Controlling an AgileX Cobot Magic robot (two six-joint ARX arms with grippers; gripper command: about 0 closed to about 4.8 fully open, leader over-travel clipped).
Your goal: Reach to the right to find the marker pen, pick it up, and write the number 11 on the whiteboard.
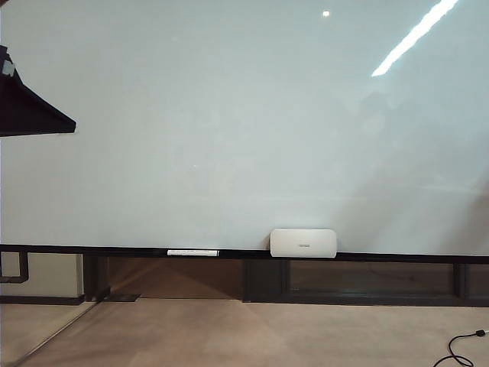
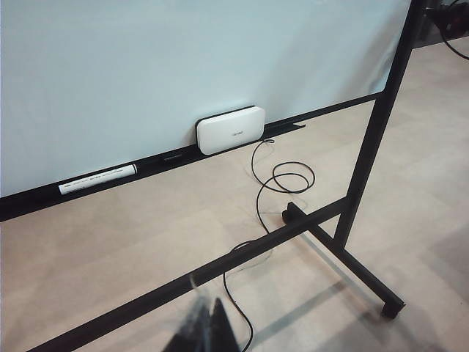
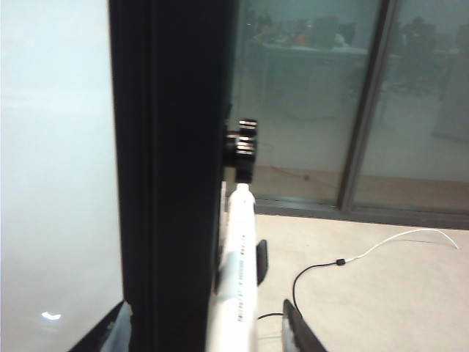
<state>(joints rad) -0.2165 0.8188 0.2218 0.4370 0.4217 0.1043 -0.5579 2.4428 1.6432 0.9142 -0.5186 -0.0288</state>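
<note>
The whiteboard (image 1: pixel 229 122) fills the exterior view, its face blank; the number 11 is not in view. In the right wrist view the marker pen (image 3: pixel 238 271), a thin white pen, stands upright in a dark clip against the board's black side post (image 3: pixel 172 169). My right gripper (image 3: pixel 205 334) is open. Its fingers (image 3: pixel 297 334) stand wide apart on either side of the post and the pen, and neither touches the pen. In the left wrist view my left gripper (image 2: pixel 209 330) hangs shut and empty above the floor in front of the board. Only the left gripper shows in the exterior view.
A white marker with a black end (image 1: pixel 192 252) lies on the dark lower rail (image 1: pixel 114 249), with a white rounded box (image 1: pixel 303 243) to its right. The black stand legs (image 2: pixel 344 257) and a black cable (image 2: pixel 282 180) cross the floor. A dark wedge (image 1: pixel 30 115) juts in at upper left.
</note>
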